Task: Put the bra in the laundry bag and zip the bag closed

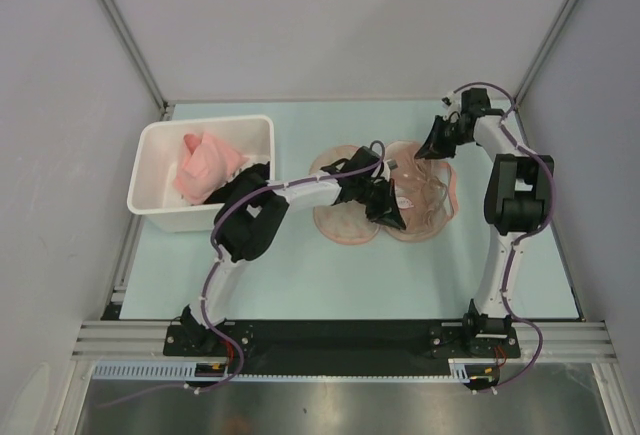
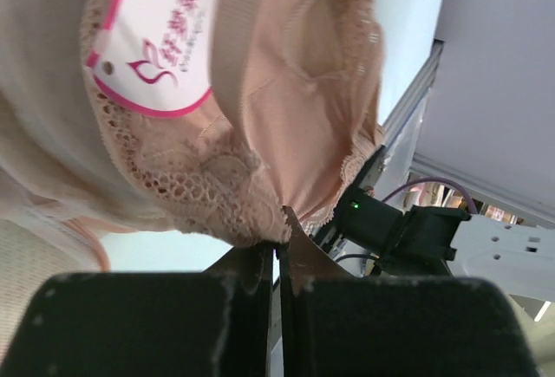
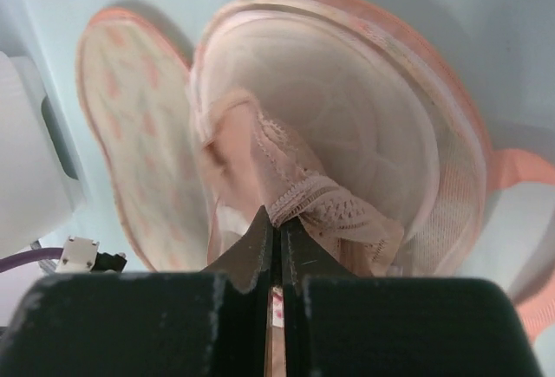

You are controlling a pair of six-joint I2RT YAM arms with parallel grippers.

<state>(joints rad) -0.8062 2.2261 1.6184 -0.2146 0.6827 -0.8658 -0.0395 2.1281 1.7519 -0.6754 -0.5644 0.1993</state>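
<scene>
The laundry bag [image 1: 340,223] lies open on the table, its two printed lobes spread flat. The beige bra [image 1: 425,193] sits bunched in the right lobe. My left gripper [image 1: 386,207] is over the middle of the bag, shut on the bra's lace edge [image 2: 234,195]; a white and pink tag [image 2: 156,39] hangs on the bra beside it. My right gripper [image 1: 436,141] is at the bag's far rim. Its jaws [image 3: 279,221] are shut on a lace band of the bra [image 3: 299,182], with the white lining of the bag [image 3: 390,108] behind.
A white plastic bin [image 1: 150,145] stands at the left with a pink cloth [image 1: 205,165] and a black garment in it. The left arm's elbow [image 1: 250,225] lies just beside the bin. Grey walls close the table in on three sides.
</scene>
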